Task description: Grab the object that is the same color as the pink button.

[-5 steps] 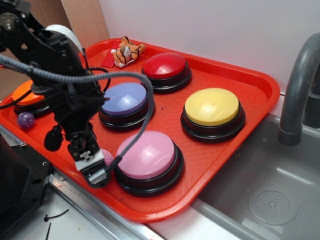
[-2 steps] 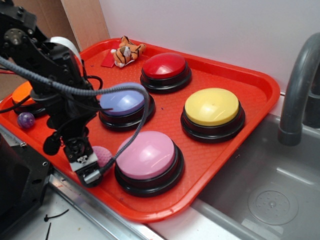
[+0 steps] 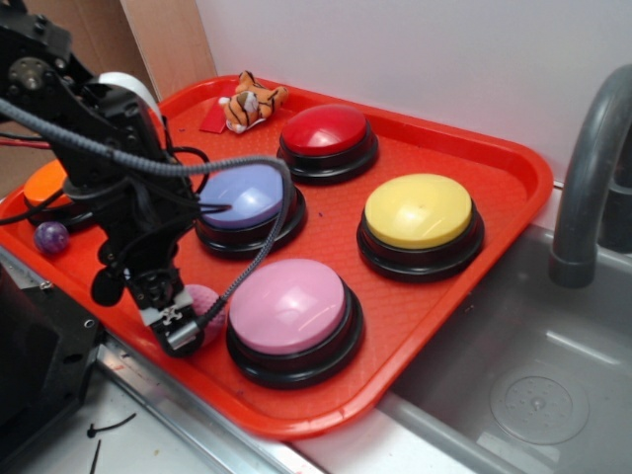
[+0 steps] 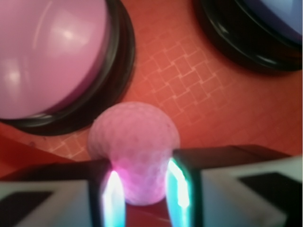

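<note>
Two pale finger pads of the black claw (image 4: 142, 189) sit tight against either side of the small pink dimpled ball (image 4: 134, 146), clenched on it in the wrist view; the ball rests low over the red plastic tray (image 3: 464, 247), whose floor has a woven, cross-hatched texture. In the exterior view the ball shows only as a pink sliver beside the claw, just left of the large pale-pink dome button on a black base (image 3: 288, 306), near the tray's front edge. Beyond that stand the lavender-blue dome button (image 3: 242, 196) and, to its right, the yellow dome button (image 3: 419, 211), with the red dome button (image 3: 326, 129) farther back. An orange button (image 3: 44, 186) and a tiny glossy purple marble (image 3: 50, 237) lie at the tray's left end, partly behind the arm. A small striped tiger toy (image 3: 251, 101) sits in the far corner against the plain white wall (image 3: 415, 49). To the right is a grey sink basin (image 3: 523, 385) with a curved grey faucet (image 3: 588, 168).
</note>
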### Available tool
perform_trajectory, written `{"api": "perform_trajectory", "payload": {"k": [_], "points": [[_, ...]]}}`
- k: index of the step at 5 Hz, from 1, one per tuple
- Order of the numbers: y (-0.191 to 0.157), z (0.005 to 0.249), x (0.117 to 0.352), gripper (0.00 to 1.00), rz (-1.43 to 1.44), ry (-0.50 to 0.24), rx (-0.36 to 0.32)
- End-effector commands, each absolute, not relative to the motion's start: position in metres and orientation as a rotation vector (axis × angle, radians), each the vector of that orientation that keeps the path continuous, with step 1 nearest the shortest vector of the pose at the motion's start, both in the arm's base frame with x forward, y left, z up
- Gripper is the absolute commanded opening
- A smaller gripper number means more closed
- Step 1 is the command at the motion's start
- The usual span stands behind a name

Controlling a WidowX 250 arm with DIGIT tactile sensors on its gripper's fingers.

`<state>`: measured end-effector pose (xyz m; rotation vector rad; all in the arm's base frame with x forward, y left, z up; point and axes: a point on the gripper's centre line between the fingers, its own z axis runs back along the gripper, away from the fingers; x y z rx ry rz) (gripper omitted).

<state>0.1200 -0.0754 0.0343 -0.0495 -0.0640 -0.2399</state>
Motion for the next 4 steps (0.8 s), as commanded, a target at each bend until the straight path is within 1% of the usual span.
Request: {"api": "perform_trajectory", "payload": {"k": [1, 2, 3, 4], "points": [[-0.081, 0.029, 0.131, 0.00, -0.248, -0.055, -0.043], [-0.075, 0.049, 0.134, 0.00, -0.199, -0.093, -0.087], [-0.059, 0.075, 0.150, 0.00, -0.103, -0.115, -0.067], [-0.048, 0.115, 0.156, 0.00, 0.021, -0.135, -0.038]]}}
